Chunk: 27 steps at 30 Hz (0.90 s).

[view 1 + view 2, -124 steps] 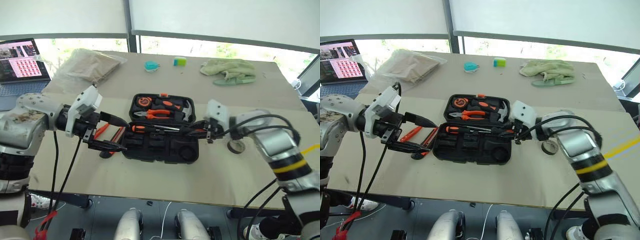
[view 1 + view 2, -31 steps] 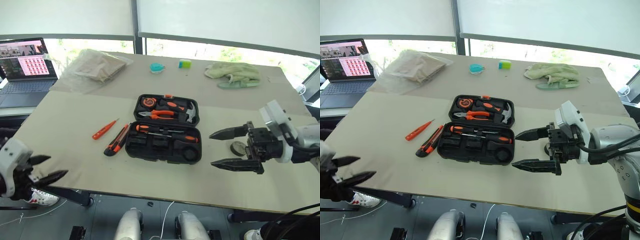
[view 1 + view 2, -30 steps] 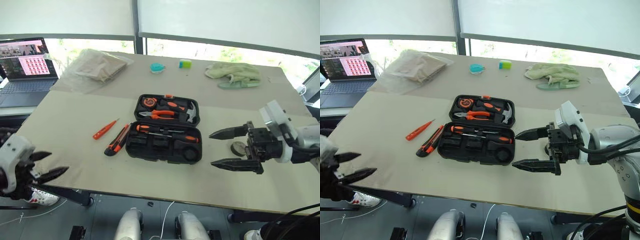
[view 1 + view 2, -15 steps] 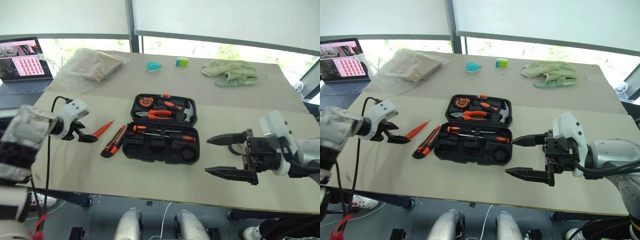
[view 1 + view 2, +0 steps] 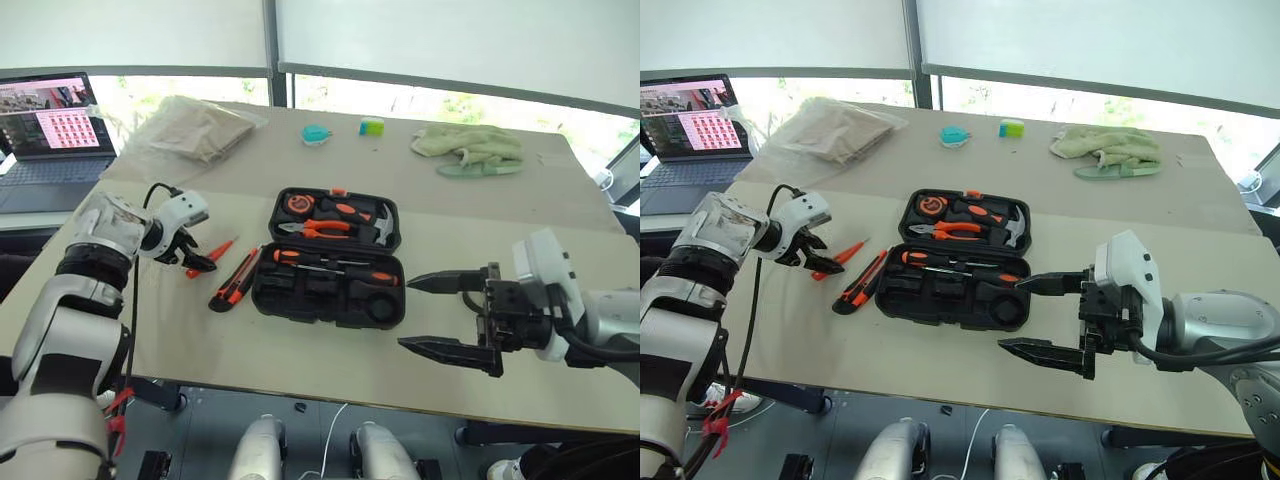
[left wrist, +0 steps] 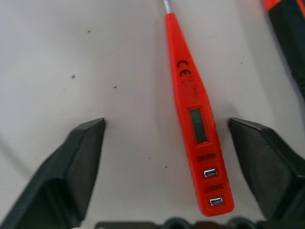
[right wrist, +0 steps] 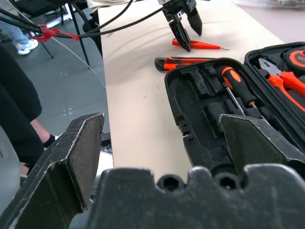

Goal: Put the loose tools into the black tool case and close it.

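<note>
The black tool case (image 5: 318,290) lies open at mid-table. Two orange-and-black screwdrivers (image 5: 312,257) rest in its near half. To its left on the table lie the slim orange screwdriver (image 5: 215,252) and the orange-black utility knife (image 5: 232,281). My left gripper (image 5: 196,264) is down at the slim screwdriver's handle end. In the left wrist view that screwdriver (image 6: 193,109) lies between the left gripper's (image 6: 166,123) fingers, which stand open and apart from it. Open and holding nothing, my right gripper (image 5: 406,312) hovers just right of the case.
Pliers (image 5: 320,229), a hammer and a tape measure sit in the case's lid. At the back are a laptop (image 5: 45,115), a plastic bag (image 5: 195,130), a green cloth (image 5: 470,145) and two small objects. A person's leg (image 7: 19,95) is beside the table.
My left arm has moved down and sideways to the slim orange screwdriver, its fingers now closer together. The right gripper has risen, moved aside and opened.
</note>
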Each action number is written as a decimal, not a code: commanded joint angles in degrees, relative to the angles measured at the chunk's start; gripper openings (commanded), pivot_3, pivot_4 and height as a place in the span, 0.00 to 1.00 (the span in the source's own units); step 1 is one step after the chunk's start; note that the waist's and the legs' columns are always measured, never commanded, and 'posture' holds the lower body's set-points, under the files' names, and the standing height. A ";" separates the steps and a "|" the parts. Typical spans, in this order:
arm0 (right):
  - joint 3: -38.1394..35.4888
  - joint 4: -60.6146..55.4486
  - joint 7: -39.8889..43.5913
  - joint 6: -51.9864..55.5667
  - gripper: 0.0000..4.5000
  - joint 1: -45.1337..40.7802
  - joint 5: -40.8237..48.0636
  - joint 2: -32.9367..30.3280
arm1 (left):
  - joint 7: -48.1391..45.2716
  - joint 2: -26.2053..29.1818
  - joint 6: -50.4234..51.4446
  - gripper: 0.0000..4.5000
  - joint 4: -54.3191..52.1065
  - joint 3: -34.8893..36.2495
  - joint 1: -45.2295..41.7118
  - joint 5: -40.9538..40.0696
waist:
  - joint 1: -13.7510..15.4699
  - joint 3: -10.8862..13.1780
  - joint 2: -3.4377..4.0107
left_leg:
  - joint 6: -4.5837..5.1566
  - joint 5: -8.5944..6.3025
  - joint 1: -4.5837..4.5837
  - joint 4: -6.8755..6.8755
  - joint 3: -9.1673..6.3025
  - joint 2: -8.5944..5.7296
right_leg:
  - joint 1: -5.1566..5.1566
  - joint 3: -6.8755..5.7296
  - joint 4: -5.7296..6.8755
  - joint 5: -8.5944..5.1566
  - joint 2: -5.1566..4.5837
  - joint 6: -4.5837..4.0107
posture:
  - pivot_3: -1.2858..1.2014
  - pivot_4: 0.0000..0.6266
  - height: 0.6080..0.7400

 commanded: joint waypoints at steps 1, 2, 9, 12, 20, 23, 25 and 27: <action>-0.76 -0.62 -1.26 -2.23 1.00 -0.09 -1.52 -0.85 | 1.10 -1.68 -1.47 0.52 3.93 -0.48 0.62 2.45 | -0.05 -0.02 0.02 | 0.00 0.00 0.05 0.00 0.00 0.00 | 0.04 0.00 0.01 0.00 0.00 0.00 | 0.52 0.24 1.00; -1.11 -0.68 -1.47 -2.31 1.00 0.02 -1.34 -0.82 | 1.67 -1.70 -2.05 0.43 4.61 0.02 0.49 2.64 | -0.07 -0.02 0.03 | 0.00 0.00 0.12 0.00 -0.01 0.00 | 0.11 0.00 0.01 0.00 0.01 0.00 | 0.52 0.24 1.00; -5.64 -1.96 -3.06 -1.66 1.00 3.84 0.87 -0.77 | 0.08 1.15 -5.42 0.10 5.30 4.43 -2.78 1.51 | -0.23 -0.01 -0.02 | 0.00 0.00 0.27 0.00 -0.12 0.02 | 0.32 -0.06 0.00 0.00 0.02 0.00 | 0.52 0.24 1.00; -8.68 -2.56 -3.64 -1.38 1.00 7.06 1.77 -0.76 | -1.99 1.89 -6.95 0.10 2.91 5.88 -5.63 0.55 | -0.44 0.09 -0.19 | 0.00 0.00 0.15 0.00 -0.18 0.05 | 0.22 -0.10 -0.01 0.01 0.06 -0.01 | 0.52 0.24 1.00; -13.69 -4.79 -7.23 -1.38 1.00 14.33 4.76 0.23 | -21.49 -3.68 -16.38 0.10 -19.21 3.14 -5.51 -6.19 | 0.34 0.11 -0.26 | 0.03 0.00 -0.54 0.25 -0.35 -0.04 | -0.16 -0.26 -0.08 0.07 -0.05 0.10 | 0.52 0.24 1.00; -13.18 -5.02 -8.57 -1.80 1.00 14.96 4.99 0.35 | -22.92 -5.88 -15.11 0.10 -23.24 -1.49 -4.33 -6.05 | -0.06 0.11 -0.26 | 0.03 0.01 -0.48 0.25 -0.35 -0.04 | -0.12 -0.26 -0.03 0.07 -0.01 0.09 | 0.52 0.24 1.00; -12.73 -4.57 -9.20 -1.89 1.00 14.34 5.35 -0.12 | -23.03 -7.50 -16.36 0.10 -23.02 -3.05 -4.11 -5.53 | -0.61 0.12 -0.26 | 0.04 0.01 -0.47 0.25 -0.40 -0.04 | -0.15 -0.21 -0.02 0.07 0.01 0.10 | 0.52 0.24 1.00; -12.48 -4.68 -10.16 -1.94 1.00 14.06 5.71 -0.14 | -21.84 -8.98 -16.11 0.10 -22.03 -3.72 -3.75 -3.92 | -1.23 0.12 -0.26 | 0.04 0.01 -0.48 0.23 -0.59 -0.01 | -0.20 -0.14 0.00 0.07 0.09 0.09 | 0.52 0.24 1.00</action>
